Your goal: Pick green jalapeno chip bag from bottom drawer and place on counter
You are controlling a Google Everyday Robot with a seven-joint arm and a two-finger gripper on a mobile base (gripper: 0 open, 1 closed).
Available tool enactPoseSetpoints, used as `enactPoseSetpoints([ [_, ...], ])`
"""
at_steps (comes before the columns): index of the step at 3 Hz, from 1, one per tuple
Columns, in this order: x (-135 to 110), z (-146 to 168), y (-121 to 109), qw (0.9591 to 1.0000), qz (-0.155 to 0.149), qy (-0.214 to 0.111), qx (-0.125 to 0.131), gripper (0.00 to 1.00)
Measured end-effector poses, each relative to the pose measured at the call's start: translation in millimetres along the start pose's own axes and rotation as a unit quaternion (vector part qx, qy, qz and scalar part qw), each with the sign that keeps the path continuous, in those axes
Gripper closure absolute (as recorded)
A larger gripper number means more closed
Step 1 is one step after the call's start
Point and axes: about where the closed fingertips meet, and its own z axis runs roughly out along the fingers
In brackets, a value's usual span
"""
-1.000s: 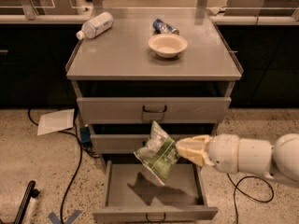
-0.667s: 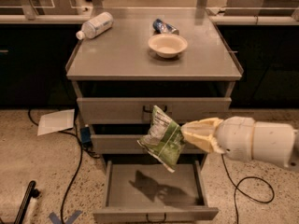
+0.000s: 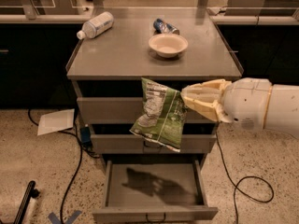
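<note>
My gripper (image 3: 188,101) is shut on the right edge of the green jalapeno chip bag (image 3: 160,114). The bag hangs in the air in front of the upper two drawers, just below the counter's front edge. The bottom drawer (image 3: 154,212) is pulled open below it, with only the bag's shadow showing inside. The counter (image 3: 121,55) is the flat grey cabinet top above. My white arm reaches in from the right.
On the counter lie a clear plastic bottle (image 3: 96,24) at the back left, a white bowl (image 3: 168,44) and a small blue and silver can (image 3: 165,27) behind it. Cables (image 3: 77,164) and a sheet of paper (image 3: 56,122) lie on the floor at the left.
My gripper has lifted the bag from just over the open bottom drawer up to the level of the top drawer, near the counter's front edge.
</note>
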Motion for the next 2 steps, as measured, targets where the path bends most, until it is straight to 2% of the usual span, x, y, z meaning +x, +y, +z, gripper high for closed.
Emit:
enactPoseSetpoints([
  [1,-0.1,0.1,-0.1,1.0000,0.000,0.000,0.000,1.00],
  [2,-10.6,14.2,-10.8,0.9998,-0.018,-0.008,-0.008,1.00],
])
